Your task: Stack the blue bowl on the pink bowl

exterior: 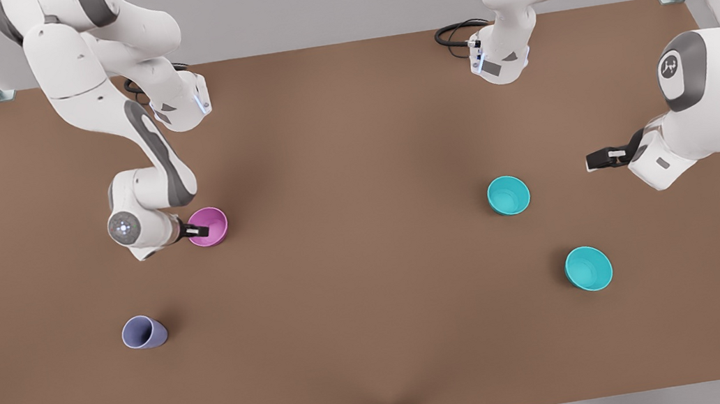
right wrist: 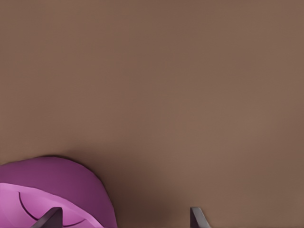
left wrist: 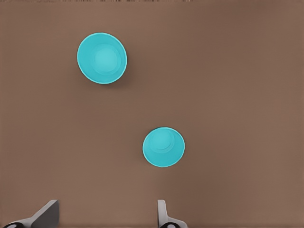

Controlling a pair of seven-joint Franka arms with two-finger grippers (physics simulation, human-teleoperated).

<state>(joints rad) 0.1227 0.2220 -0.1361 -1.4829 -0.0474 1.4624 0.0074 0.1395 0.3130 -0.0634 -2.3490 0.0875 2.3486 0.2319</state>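
Pink bowl (exterior: 208, 226): upright on worktop (exterior: 379, 340), toward the front view's left edge.
Right gripper (exterior: 198, 231): at pink bowl's rim, fingers spread astride the wall (right wrist: 57, 190).
Left gripper (exterior: 600, 159): spread, holding nothing, near right edge.
Blue bowl (exterior: 508, 195): free, beside left gripper; twin teal bowl (exterior: 588, 268) nearer front edge.
Lavender cup (exterior: 143, 332): front-left, well apart.

Glossy white arms (exterior: 101, 62) — grey joint bands, black cables, dark fingers (exterior: 198, 231).
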